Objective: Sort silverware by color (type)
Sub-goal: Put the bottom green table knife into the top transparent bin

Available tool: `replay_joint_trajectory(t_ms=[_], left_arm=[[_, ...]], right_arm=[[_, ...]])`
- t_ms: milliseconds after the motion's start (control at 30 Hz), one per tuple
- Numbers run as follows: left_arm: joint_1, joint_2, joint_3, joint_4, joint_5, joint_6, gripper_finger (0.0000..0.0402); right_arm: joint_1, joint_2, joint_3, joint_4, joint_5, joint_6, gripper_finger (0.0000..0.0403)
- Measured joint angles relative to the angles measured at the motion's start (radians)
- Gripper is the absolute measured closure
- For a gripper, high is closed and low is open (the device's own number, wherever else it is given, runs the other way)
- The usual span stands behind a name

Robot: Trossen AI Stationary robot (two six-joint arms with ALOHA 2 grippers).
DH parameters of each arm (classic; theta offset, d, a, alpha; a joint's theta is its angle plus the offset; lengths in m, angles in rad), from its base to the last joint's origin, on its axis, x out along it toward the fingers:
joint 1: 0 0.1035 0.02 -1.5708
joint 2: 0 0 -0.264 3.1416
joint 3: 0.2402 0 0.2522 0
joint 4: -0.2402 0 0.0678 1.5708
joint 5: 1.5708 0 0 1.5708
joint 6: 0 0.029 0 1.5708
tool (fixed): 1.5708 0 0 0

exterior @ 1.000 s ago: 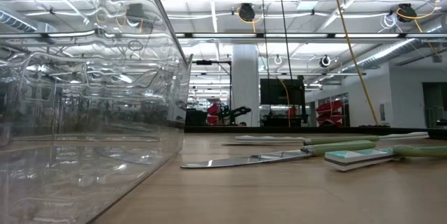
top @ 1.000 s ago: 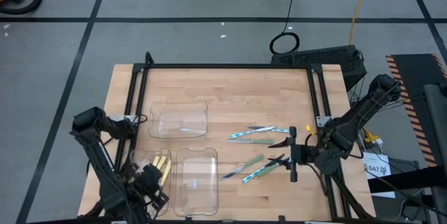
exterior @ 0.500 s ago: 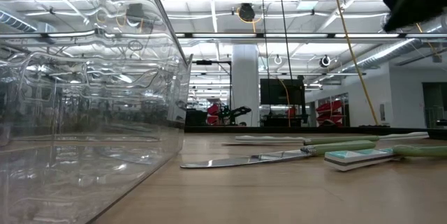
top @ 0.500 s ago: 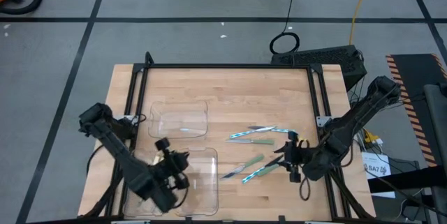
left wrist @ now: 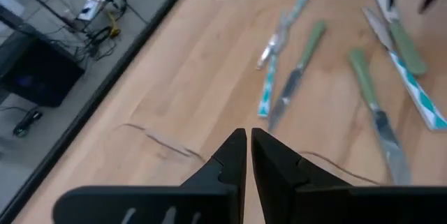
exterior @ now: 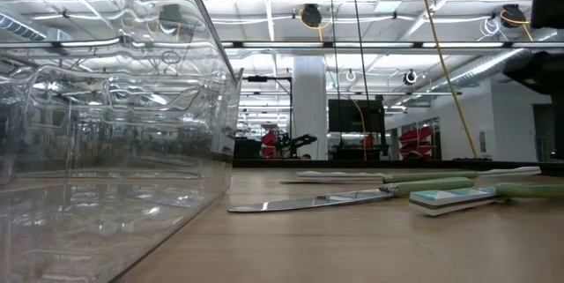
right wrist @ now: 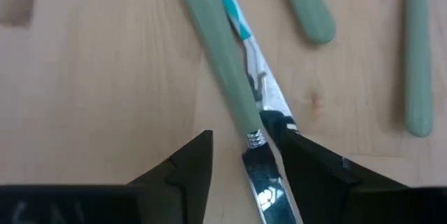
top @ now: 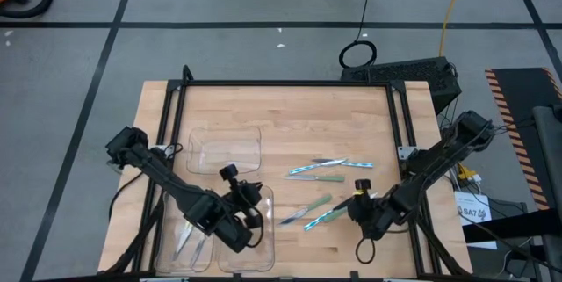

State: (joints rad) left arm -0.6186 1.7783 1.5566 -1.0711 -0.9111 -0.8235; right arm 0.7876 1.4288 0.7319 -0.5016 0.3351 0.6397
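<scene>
Several green- and blue-handled pieces of silverware lie loose on the wooden table in two groups, a far group (top: 318,170) and a near group (top: 313,212). My right gripper (right wrist: 248,151) hangs open, low over the near group. Its fingers stand on either side of a green-handled knife (right wrist: 227,84) where handle meets blade. That knife lies across a blue-striped piece (right wrist: 230,8). My left gripper (left wrist: 246,148) is shut and empty, above the near middle clear tray (top: 248,229). More utensils (top: 191,240) lie in the near-left tray.
A third clear tray (top: 226,150) sits at the far left of the table. In the low view a clear tray wall (exterior: 115,142) fills the left, with knives (exterior: 352,197) lying flat on the wood to the right. A black frame (top: 290,83) borders the table.
My left gripper has swung from the near-left tray toward the table's right, over the near middle tray, turning as it went. My right gripper has tipped down and sunk toward the near group of silverware.
</scene>
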Motion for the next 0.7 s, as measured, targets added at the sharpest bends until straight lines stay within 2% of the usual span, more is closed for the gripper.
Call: replay_joint_trajectory(t_ms=[233, 300, 367, 467, 700], left_arm=[[0.013, 0.062, -0.001, 0.029, 0.015, 0.086, 0.0369], [0.018, 0.083, -0.001, 0.03, 0.02, 0.097, 0.0369], [0.025, 0.102, -0.001, 0.029, 0.02, 0.113, 0.0369], [0.036, 0.12, -0.001, 0.029, 0.041, 0.135, 0.0369], [0.058, 0.123, 0.007, 0.032, 0.1, 0.13, 0.0369]], right_arm=[[-0.012, 0.056, 0.0, 0.009, 0.005, -0.021, 0.0272], [-0.018, 0.059, 0.0, 0.019, 0.036, 0.001, 0.0275], [-0.027, 0.058, 0.0, 0.044, 0.061, 0.021, 0.0273], [-0.043, 0.059, 0.0, 0.079, 0.008, 0.025, 0.0261], [-0.061, 0.103, 0.001, 0.061, -0.012, 0.002, 0.0251]])
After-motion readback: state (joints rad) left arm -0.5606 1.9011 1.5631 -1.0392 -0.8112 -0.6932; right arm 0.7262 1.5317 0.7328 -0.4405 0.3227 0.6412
